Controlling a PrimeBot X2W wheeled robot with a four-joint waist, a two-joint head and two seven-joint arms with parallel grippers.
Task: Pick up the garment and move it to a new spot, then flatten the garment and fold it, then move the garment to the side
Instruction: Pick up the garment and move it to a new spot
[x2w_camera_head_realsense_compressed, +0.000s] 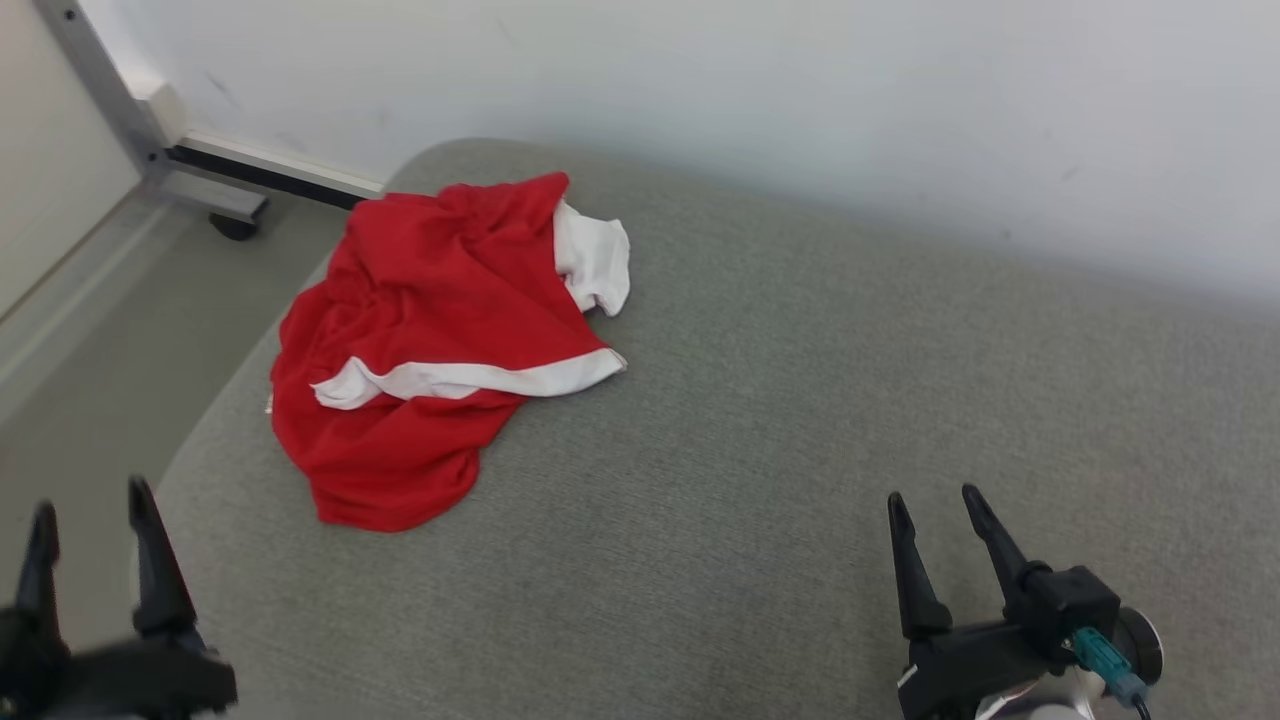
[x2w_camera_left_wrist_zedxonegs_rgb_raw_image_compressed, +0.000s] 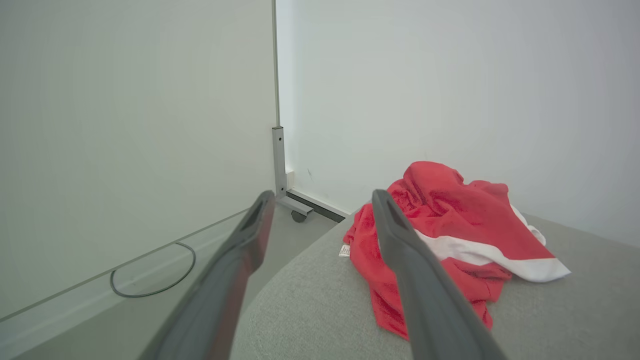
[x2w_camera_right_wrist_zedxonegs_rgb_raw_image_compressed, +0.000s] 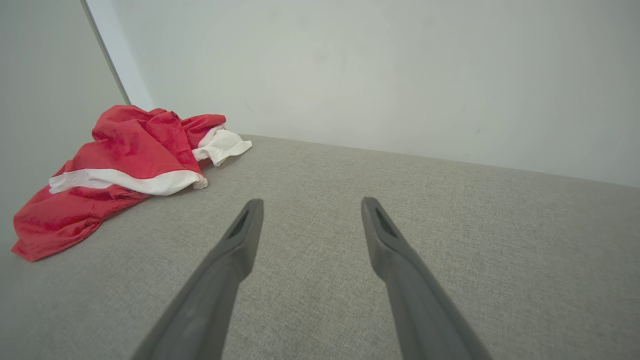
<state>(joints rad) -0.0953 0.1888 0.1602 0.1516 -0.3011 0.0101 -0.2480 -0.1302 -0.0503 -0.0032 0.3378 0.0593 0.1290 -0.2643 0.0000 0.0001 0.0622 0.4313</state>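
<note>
The garment (x2w_camera_head_realsense_compressed: 430, 340) is red with white trim and lies crumpled near the far left corner of the grey cushioned surface (x2w_camera_head_realsense_compressed: 800, 420). It also appears in the left wrist view, garment (x2w_camera_left_wrist_zedxonegs_rgb_raw_image_compressed: 450, 235), and in the right wrist view, garment (x2w_camera_right_wrist_zedxonegs_rgb_raw_image_compressed: 125, 160). My left gripper (x2w_camera_head_realsense_compressed: 90, 500) hangs open at the lower left, off the surface's left edge, short of the cloth and holding nothing. The left gripper (x2w_camera_left_wrist_zedxonegs_rgb_raw_image_compressed: 322, 197) points toward the garment's left side. My right gripper (x2w_camera_head_realsense_compressed: 935, 500) stands open over bare fabric at the lower right, far from the garment; right gripper (x2w_camera_right_wrist_zedxonegs_rgb_raw_image_compressed: 310, 205).
A white wall (x2w_camera_head_realsense_compressed: 800, 100) runs behind the surface. At the far left a metal frame leg with a caster (x2w_camera_head_realsense_compressed: 235, 225) stands on the floor, beside a pale panel (x2w_camera_left_wrist_zedxonegs_rgb_raw_image_compressed: 125, 125). The surface's rounded left edge (x2w_camera_head_realsense_compressed: 230, 400) drops to the floor.
</note>
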